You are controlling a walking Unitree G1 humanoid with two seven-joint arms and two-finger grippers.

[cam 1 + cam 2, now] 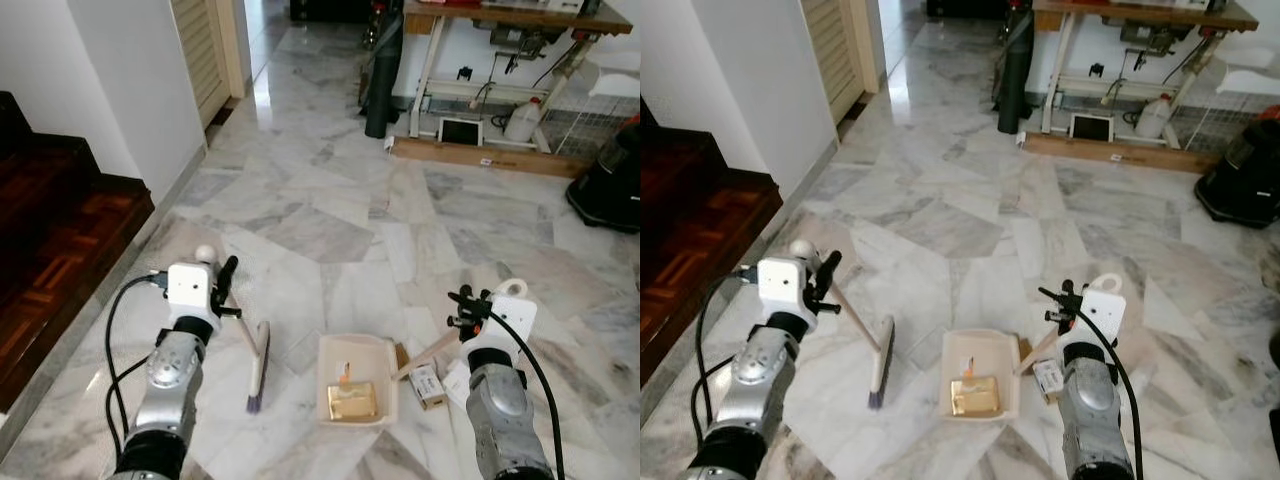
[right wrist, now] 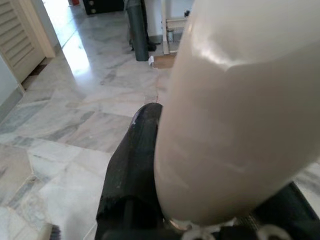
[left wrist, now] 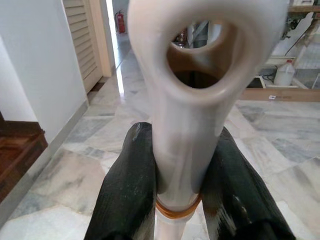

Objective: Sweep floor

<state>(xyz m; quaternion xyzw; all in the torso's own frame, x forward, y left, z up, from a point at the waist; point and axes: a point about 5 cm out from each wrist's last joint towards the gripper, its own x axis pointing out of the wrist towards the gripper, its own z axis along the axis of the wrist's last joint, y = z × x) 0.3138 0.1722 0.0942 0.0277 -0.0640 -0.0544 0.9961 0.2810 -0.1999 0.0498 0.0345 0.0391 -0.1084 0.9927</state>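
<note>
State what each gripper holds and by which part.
Left gripper holds the broom near the looped top of its handle. Right gripper holds the dustpan by the upper end of its handle.

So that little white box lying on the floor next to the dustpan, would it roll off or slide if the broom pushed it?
The small box looks flat-sided, so it would probably slide, not roll. It seems light for its size, likely cardboard, so the broom in the left gripper should shift it easily. The polished marble floor may let it skid past the dustpan.

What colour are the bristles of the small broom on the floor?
Dark purple; the bristles of the broom show best in the left eye view.
</note>
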